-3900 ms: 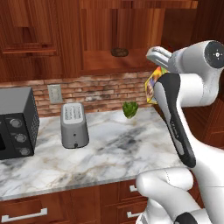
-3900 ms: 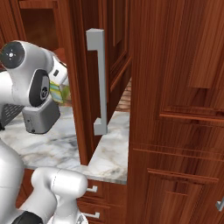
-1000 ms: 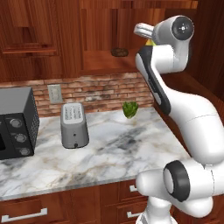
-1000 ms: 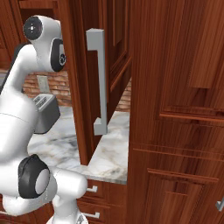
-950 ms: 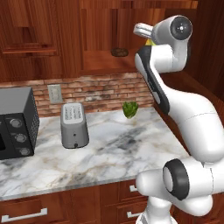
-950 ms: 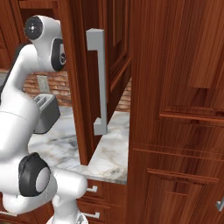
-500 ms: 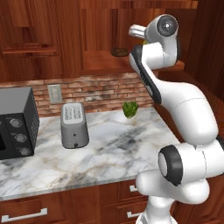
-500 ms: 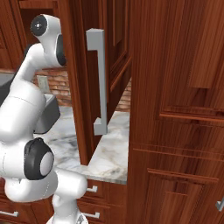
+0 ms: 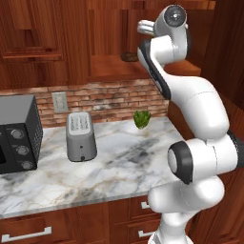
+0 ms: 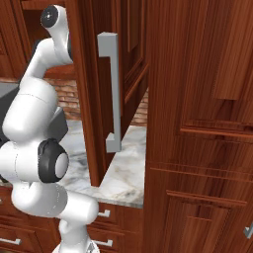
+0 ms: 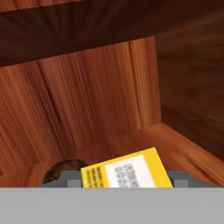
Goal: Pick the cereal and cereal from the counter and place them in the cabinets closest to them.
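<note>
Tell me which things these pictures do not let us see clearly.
- Dark round thing on the cabinet shelf: partly behind the yellow cereal box, too blurred to name.
- Microwave: left base view, cut off by the left edge.

Yellow cereal box (image 11: pixel 127 171) with white label panel, tilted, inside the red-brown wooden cabinet (image 11: pixel 100 100), above its shelf

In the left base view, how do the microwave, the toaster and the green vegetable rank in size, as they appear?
1. The dark grey box-shaped microwave, largest, though cut off by the picture's left edge.
2. The silver upright toaster.
3. The small green leafy vegetable, smallest; it sits farther back, which may shrink it somewhat.
</note>
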Robot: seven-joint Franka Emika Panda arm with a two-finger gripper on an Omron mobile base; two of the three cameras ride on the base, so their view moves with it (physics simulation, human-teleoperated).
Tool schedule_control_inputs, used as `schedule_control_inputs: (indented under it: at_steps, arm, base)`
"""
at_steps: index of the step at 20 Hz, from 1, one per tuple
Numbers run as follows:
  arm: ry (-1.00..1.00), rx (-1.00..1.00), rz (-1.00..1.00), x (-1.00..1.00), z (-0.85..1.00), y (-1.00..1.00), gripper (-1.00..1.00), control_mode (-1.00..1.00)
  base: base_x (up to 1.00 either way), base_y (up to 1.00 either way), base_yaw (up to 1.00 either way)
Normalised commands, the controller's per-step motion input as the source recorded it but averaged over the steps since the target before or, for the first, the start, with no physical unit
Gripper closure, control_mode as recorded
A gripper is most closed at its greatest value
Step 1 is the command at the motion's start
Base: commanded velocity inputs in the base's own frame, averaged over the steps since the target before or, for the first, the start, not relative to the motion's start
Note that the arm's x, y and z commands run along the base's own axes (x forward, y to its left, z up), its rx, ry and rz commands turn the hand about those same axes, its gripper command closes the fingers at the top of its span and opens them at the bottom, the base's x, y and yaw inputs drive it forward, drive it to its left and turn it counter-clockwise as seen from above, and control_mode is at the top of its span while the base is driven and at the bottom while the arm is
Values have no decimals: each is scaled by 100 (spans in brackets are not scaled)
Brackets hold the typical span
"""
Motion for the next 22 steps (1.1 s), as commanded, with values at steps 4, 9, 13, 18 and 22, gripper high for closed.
schedule_control_inputs:
  at_steps: [4,9,13,18,22]
  arm:
    - [3,0,0,28,-12,0,100,-100]
    - [0,0,0,1,0,0,100,-100]
    - [0,0,0,13,-1,0,100,-100]
    - [0,0,0,53,-12,0,100,-100]
    - [1,0,0,55,-8,0,-100,-100]
  base:
    - [0,0,0]
    - [0,0,0]
    - [0,0,0]
    - [0,0,0]
    - [0,0,0]
